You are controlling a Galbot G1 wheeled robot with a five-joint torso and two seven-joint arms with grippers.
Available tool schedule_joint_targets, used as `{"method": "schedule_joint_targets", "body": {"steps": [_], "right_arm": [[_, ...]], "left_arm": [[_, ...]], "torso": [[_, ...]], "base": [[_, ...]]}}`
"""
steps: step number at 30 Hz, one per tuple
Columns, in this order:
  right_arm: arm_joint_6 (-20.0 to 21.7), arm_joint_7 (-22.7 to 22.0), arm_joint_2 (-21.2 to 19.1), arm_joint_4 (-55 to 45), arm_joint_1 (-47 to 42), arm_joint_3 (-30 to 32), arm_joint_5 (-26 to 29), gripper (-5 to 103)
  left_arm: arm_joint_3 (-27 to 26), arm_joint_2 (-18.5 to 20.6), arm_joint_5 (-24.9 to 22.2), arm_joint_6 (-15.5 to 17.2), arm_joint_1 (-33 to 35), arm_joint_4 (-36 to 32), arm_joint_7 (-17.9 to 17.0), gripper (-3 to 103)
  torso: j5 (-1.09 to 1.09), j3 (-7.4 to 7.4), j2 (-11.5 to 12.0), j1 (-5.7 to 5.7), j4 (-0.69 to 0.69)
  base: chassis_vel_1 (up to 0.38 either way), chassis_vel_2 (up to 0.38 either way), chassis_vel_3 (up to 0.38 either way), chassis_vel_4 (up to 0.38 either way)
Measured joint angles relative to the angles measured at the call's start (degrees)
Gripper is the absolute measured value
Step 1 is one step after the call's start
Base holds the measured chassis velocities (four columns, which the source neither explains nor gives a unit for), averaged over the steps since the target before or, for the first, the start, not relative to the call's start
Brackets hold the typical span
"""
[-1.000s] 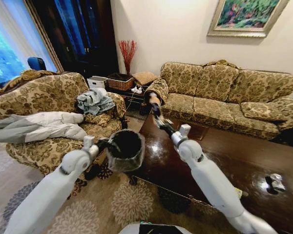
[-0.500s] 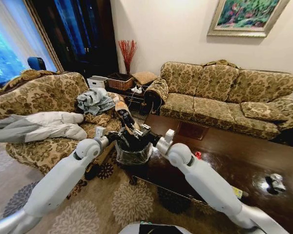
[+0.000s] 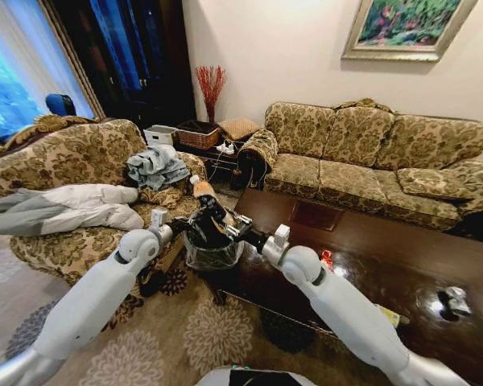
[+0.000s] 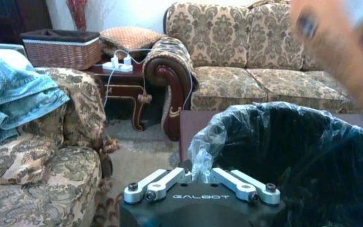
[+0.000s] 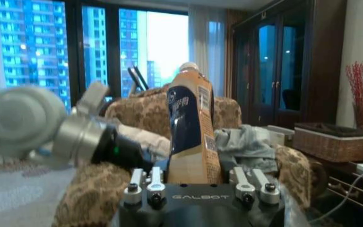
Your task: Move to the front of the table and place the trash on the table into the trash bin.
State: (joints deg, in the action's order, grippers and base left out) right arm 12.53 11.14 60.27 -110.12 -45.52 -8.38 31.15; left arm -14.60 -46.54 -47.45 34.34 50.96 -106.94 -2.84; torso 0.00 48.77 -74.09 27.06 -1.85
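**Right jaws opening, bottle over the bin**

Jaws of the right gripper (image 3: 212, 211) are opening around an orange bottle (image 5: 191, 137), upright above the trash bin (image 3: 212, 251). Left gripper (image 4: 200, 184) pinches the bin's bag-lined rim, off the table (image 3: 402, 265) corner by the armchair (image 3: 80, 173).

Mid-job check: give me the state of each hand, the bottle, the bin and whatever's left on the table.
Right hand: opening around the bottle.
Bottle: upright, above the trash bin.
Left hand: shut on the bin's bag-lined rim.
Trash bin: lifted beside the table corner, mouth open.
Table: a crushed silvery can still lying there.
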Motion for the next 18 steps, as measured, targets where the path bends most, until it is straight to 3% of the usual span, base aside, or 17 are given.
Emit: {"method": "schedule_joint_targets", "body": {"steps": [5, 9, 12, 18], "right_arm": [[-0.07, 0.06, -0.28, -0.85, -1.23, 0.49, -0.3, 66], [0.06, -0.68, -1.7, -4.11, -3.16, 2.97, 1.09, 88], [0.38, -1.69, -2.92, -6.73, -5.25, 5.72, 2.19, 97], [0.43, -3.54, -4.74, -9.95, -9.62, 11.67, 3.56, 100]], "left_arm": [[-0.32, -0.02, 0.01, 0.0, 0.25, -0.61, -0.05, 4], [-1.05, -0.13, 0.1, 0.02, 1.03, -1.28, -0.11, 4], [-1.32, -0.45, 0.21, 0.09, 1.48, -1.65, -0.28, 4], [-1.76, -0.86, 0.22, 0.22, 2.11, -2.67, -0.8, 4]], "torso": [[0.0, 0.0, 0.0, 0.01, 0.0], [0.0, 0.0, 0.0, 0.0, -0.01], [0.0, 0.0, 0.0, 0.0, 0.0], [0.01, 0.0, 0.0, 0.0, 0.0]], "base": [[0.0, 0.0, 0.0, 0.0], [0.0, 0.0, 0.0, 0.0], [0.0, 0.0, 0.0, 0.0], [0.0, 0.0, 0.0, 0.0]]}}
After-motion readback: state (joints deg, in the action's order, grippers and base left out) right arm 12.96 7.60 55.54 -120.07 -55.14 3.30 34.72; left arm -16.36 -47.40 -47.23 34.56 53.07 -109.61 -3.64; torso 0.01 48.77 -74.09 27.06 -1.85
